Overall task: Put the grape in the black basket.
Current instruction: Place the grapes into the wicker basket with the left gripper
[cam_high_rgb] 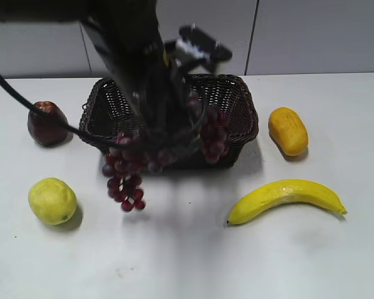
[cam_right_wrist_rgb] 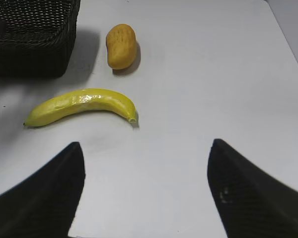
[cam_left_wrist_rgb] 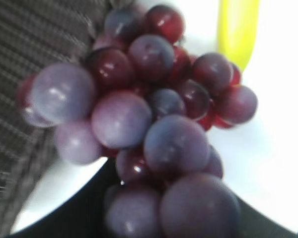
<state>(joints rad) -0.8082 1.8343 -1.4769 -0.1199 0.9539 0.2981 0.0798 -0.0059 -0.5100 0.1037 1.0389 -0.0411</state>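
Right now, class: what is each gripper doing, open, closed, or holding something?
Left gripper: closed on the grapes, lifted by the basket.
Right gripper: open, holding nothing.

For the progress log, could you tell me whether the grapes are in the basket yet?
Not yet: the grapes hang in the air over the basket's front rim.

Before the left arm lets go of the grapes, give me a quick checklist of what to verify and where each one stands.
1. Grape off the table: ok, the bunch hangs in the air from the left arm.
2. Bunch over the black basket: not ok, its lower end dangles outside the front rim.
3. Left pincer's hold: cannot tell, the bunch fills the left wrist view and hides the fingers.
4. Basket interior free: cannot tell, arm and bunch cover much of it.
5. Right pincer out of the way: ok, open above bare table near the banana.
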